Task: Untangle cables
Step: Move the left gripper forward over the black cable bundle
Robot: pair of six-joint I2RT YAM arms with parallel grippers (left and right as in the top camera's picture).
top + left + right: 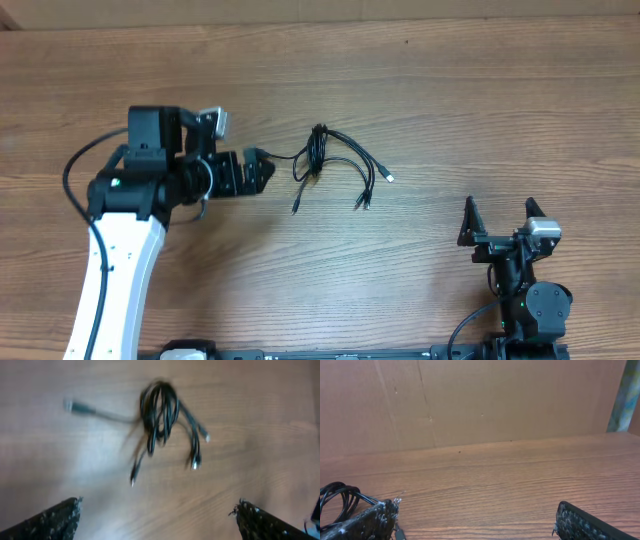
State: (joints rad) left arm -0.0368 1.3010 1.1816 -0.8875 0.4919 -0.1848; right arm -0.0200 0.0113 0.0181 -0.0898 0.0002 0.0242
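The cables [318, 155] are thin black cords bunched in a tangled loop on the wooden table, with several plug ends trailing out toward the front and right. One end reaches left toward my left gripper [264, 168]. That gripper is open and empty, just left of the bundle. In the blurred left wrist view the cables [159, 410] lie ahead of the open fingers [157, 512], apart from them. My right gripper [500, 222] is open and empty at the front right, far from the cables. In the right wrist view a loop of cable [337, 494] shows at the far left, beyond the open fingers [475, 517].
The wooden table [450, 100] stretches around the bundle. A brown cardboard wall [495, 400] stands at the table's far edge in the right wrist view. The left arm's white body [115, 270] lies along the left side.
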